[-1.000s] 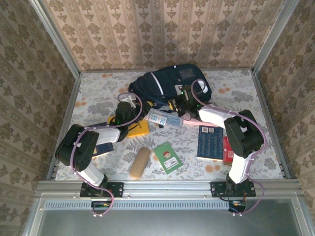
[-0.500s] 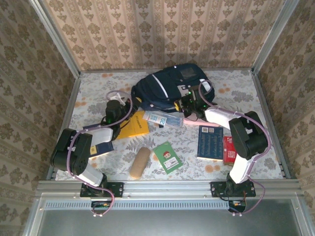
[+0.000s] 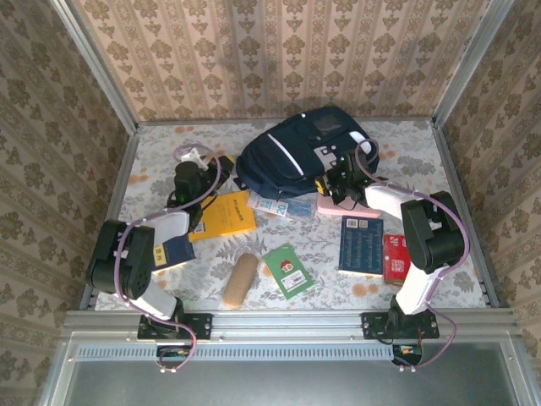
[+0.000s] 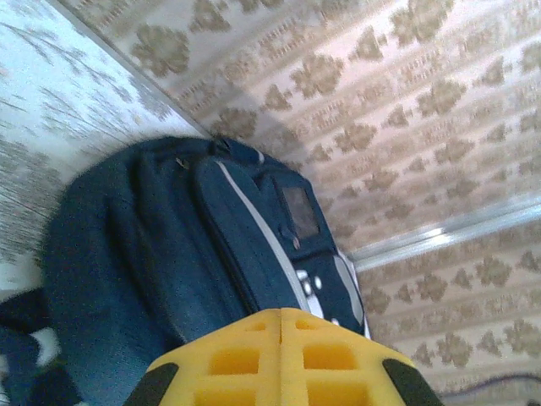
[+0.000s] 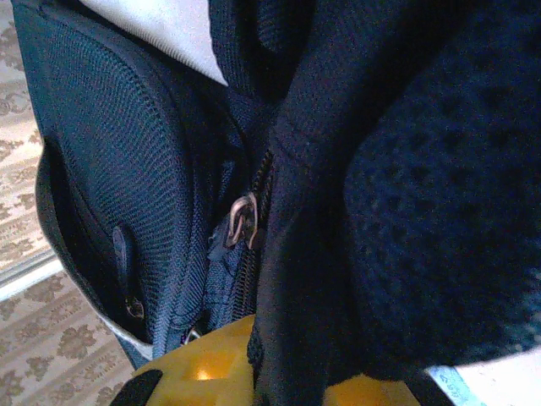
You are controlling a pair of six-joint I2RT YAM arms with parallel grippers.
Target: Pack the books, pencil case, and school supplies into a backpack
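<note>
Two arm bases (image 3: 182, 326) bolt to an aluminium rail (image 3: 287, 320) at the near edge. The table (image 3: 161, 161) carries a pale floral cloth. Patterned beige wallpaper (image 3: 279, 59) closes three sides, with metal posts at the corners.

Near row:
- Roll (image 3: 240, 280): tan, sausage-shaped, lying flat.
- Green book (image 3: 287, 270): flat, with a red-and-white mark.
- Navy book (image 3: 361, 245): flat, rectangular.
- Red pack (image 3: 395, 258): just beside the navy book's right edge.
- Second navy book (image 3: 176, 250): partly under the left arm (image 3: 161, 233).

Middle row:
- Yellow book (image 3: 222, 216): flat, turned at an angle.
- Packet (image 3: 279, 205): long, blue-and-white, glossy, its far edge against the backpack.
- Pink box (image 3: 332, 208): rounded oblong, just beyond the navy book.

Far zone:
- Backpack (image 3: 292, 152): dark navy woven fabric with a white stripe and grey patches. It lies on the cloth near the back wall, with all listed items outside it.

Left gripper (image 4: 281, 334): yellow fingers pressed together with nothing between them, aimed at the backpack.

Right gripper (image 5: 279, 381): clamped on a fold of backpack fabric, below a metal zipper pull (image 5: 243, 222).
</note>
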